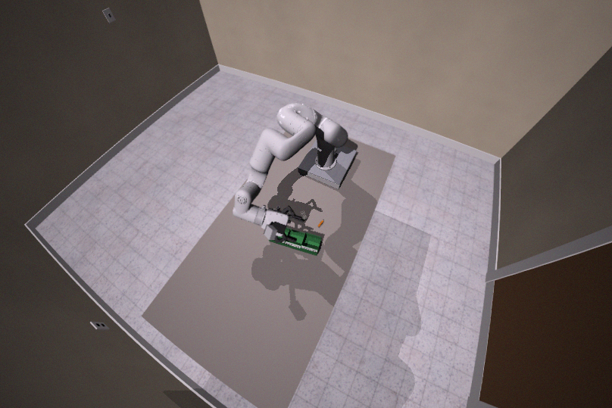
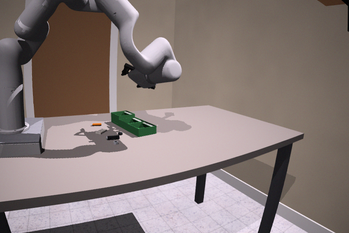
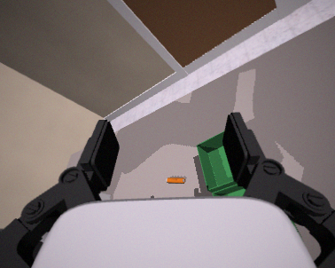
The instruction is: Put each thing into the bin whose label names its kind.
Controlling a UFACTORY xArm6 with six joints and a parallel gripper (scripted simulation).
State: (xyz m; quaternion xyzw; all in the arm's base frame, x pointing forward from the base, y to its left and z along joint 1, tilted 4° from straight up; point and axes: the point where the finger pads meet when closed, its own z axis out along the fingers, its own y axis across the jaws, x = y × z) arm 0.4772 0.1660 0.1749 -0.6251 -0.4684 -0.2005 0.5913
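Table point(image 1: 212, 324) point(image 2: 202, 145) point(image 3: 149, 164): runs diagonally through the top view, centre to lower left. White arm point(image 1: 261, 149) point(image 2: 115, 4) point(image 3: 167, 235): arched high over the table from the left of the exterior frame, wrist folded back and raised at centre. Green bins point(image 1: 313, 239) point(image 2: 137, 131) point(image 3: 217, 166): three in a row, standing on the table just below centre of the exterior frame; white labels unreadable, contents not determinable. Gripper point(image 1: 298, 228) point(image 2: 135, 80) point(image 3: 168, 130): fully open, nothing held, well above the table. Loose on the table, left of the bins in the exterior frame: black cylinder point(image 2: 112, 137), grey block point(image 2: 101, 131), orange cylinder point(image 1: 320, 223) point(image 2: 96, 124) point(image 3: 175, 180) lying flat, dark piece point(image 2: 120, 133) just beside the black cylinder, and small pale ring point(image 2: 116, 143) nearest the viewer.
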